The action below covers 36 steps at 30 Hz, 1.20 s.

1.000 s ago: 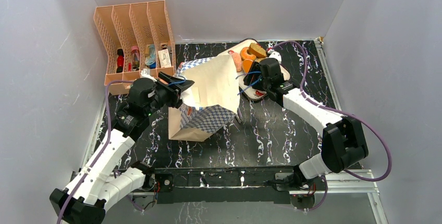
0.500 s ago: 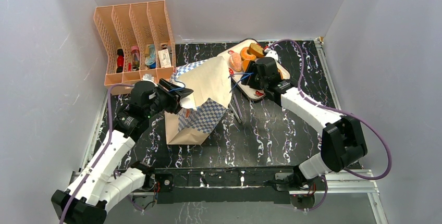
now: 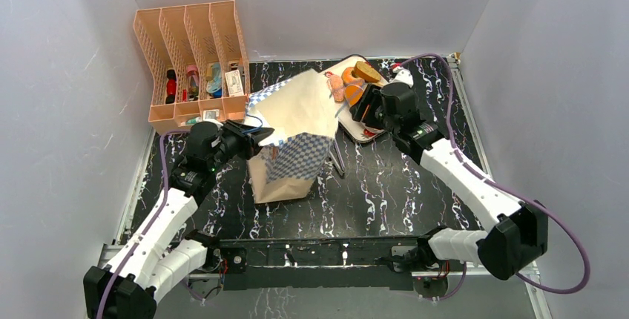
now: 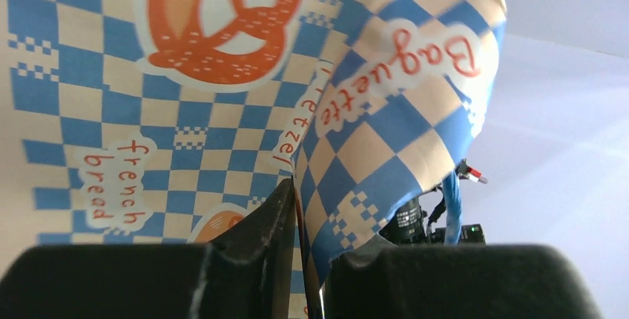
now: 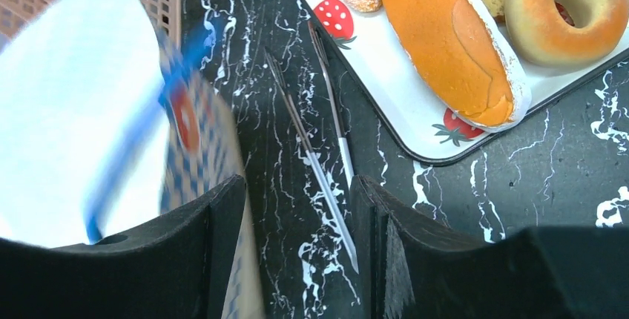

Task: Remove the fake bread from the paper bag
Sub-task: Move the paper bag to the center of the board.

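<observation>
orange-brown fake bread (image 5: 445, 44) lies on the strawberry-print tray (image 5: 378, 89) at the upper right of the right wrist view, outside the paper bag (image 3: 297, 115). the bag is at the centre of the overhead view, left of the tray. the left gripper (image 4: 304, 211) is pinched on its chequered edge. the right gripper (image 5: 297, 189), jaws apart and empty, hovers above thin metal tongs (image 5: 308, 152) on the black marbled table (image 3: 386, 185).

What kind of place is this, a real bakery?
Probably a robot test booth, not a bakery: plain white walls box in a black marbled table, a left arm and right arm are bolted at its near edge, and the bread on the strawberry tray looks like toys.
</observation>
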Motion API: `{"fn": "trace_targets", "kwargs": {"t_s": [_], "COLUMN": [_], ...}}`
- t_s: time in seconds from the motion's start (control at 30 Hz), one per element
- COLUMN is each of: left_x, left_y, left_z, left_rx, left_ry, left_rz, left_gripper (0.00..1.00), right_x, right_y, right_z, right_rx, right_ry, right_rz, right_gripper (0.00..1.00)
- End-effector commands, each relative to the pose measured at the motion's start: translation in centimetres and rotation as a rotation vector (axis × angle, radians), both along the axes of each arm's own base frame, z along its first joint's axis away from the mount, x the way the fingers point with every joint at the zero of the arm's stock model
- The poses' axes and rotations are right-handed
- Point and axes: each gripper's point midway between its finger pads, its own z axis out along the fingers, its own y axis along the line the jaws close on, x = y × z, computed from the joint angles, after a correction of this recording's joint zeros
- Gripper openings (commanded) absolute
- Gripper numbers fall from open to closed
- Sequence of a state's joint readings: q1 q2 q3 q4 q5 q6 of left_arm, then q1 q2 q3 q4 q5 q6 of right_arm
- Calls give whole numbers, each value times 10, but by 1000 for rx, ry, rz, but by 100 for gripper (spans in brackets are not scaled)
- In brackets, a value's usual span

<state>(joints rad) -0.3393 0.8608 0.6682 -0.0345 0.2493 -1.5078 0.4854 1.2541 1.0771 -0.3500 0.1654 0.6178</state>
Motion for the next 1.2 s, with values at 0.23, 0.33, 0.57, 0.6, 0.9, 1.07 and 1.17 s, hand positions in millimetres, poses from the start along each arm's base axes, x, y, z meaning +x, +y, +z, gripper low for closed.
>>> {"fn": "trace_targets", "kwargs": {"t_s": [0.23, 0.33, 0.57, 0.6, 0.9, 1.07, 1.17], "left_x": [8, 9, 8, 7, 5, 5, 5], "left_y": [-12, -13, -17, -17, -17, -17, -18], "left_z": [31, 30, 21, 19, 14, 12, 10], "left_rx": [-72, -64, -47, -47, -41, -39, -41], "left_ry": [-82, -83, -69, -67, -64, -64, -60], "left_rz": [-58, -71, -101, -101, -106, -111, -115], "left_gripper": [14, 14, 15, 15, 16, 16, 17], "right_x": [-40, -45, -49, -49, -65, -74, -76], "right_y": [14, 15, 21, 22, 33, 37, 39], "right_z": [41, 50, 68, 70, 86, 97, 101], "right_rx": [76, 79, 89, 91, 102, 106, 103], "right_ry": [-46, -61, -84, -85, -99, -115, -118], "right_rz": [36, 40, 56, 58, 83, 92, 98], "right_gripper": [51, 51, 51, 51, 51, 51, 51]}}
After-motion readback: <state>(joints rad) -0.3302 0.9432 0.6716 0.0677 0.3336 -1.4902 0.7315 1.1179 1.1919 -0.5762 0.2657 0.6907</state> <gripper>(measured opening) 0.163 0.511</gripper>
